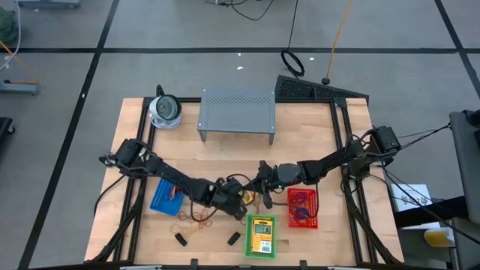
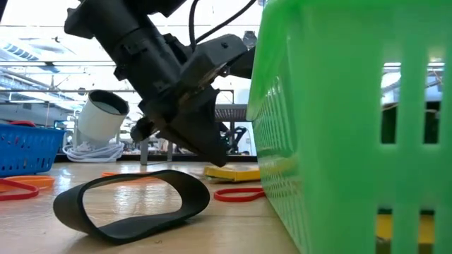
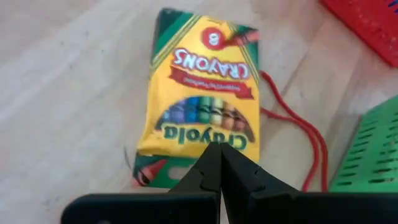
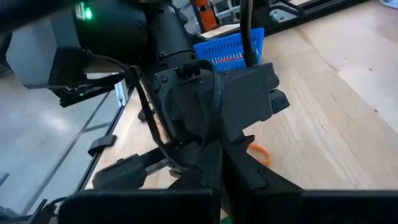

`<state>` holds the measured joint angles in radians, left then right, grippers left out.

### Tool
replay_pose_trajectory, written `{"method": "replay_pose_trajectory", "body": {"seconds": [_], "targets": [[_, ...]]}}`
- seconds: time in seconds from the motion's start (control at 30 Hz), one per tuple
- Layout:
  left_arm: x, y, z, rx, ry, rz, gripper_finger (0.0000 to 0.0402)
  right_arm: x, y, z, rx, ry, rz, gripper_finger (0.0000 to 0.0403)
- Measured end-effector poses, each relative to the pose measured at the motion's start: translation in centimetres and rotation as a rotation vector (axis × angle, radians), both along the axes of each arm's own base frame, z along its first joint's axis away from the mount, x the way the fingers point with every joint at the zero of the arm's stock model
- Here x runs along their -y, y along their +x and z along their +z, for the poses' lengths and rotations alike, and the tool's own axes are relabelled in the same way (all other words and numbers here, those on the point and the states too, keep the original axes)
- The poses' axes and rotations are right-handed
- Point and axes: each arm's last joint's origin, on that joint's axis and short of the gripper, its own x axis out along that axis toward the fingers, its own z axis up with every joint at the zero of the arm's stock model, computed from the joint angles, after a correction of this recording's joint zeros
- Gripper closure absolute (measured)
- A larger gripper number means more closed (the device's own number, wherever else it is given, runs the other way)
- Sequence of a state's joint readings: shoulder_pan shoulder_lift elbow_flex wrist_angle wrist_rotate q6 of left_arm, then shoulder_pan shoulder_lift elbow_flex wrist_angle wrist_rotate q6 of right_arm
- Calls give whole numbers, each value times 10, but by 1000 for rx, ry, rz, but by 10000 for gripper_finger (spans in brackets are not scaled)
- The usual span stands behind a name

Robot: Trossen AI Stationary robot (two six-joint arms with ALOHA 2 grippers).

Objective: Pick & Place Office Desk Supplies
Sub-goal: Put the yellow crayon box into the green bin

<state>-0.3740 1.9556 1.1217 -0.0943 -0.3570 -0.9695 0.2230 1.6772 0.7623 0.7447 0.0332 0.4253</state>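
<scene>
A yellow crayon box [image 3: 202, 93] lies flat on the table between the blue basket [image 1: 166, 196] and the red basket [image 1: 302, 208]. My left gripper [image 3: 221, 152] is shut, and its tips point down over the box's end nearest it. My right gripper [image 4: 219, 155] is shut with nothing in it. It hangs above the table just beyond the box and faces the left arm's wrist. A red rubber band [image 3: 298, 134] lies against the box. More bands [image 1: 201, 218] and two black loops [image 1: 181, 239] lie near the front edge. A larger yellow package [image 1: 261, 238] lies in the green basket [image 1: 261, 222]. My left gripper's shut tips stand over the crayon box's end [image 3: 205, 144], slanting down from the table's left. The tips themselves hide the spot, so I cannot tell whether they touch the box. The box lies flat on the table.
A grey perforated shelf [image 1: 236, 112] stands at the back, with a round white object [image 1: 165, 110] to its left. The green basket's wall [image 2: 353, 127] fills the low view's right side, and a black loop [image 2: 134, 204] lies to the left of it.
</scene>
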Motion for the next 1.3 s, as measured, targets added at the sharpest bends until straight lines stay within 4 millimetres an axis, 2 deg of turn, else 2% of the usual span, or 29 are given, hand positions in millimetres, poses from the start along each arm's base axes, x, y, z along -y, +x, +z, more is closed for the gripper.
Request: {"method": "replay_pose_trajectory", "body": {"seconds": [0.37,0.6,0.73,0.83,1.07,1.3], "targets": [[-1,1,0,-5,-15,-40,401,0,-1,-1,-9,-57,1,403],[1,2,3,9,-27,-63,395,6,-11,17,-22,-146,-70,400],[3,1,12,32,-18,-105,373,8,-23,34,-42,-198,-79,377],[6,-1,24,64,-1,-146,347,9,-33,44,-59,-220,-68,348],[4,-8,65,176,51,-203,269,10,-54,62,-86,-247,-39,277],[1,-21,107,294,136,-259,207,6,-68,73,-83,-311,6,242]]}}
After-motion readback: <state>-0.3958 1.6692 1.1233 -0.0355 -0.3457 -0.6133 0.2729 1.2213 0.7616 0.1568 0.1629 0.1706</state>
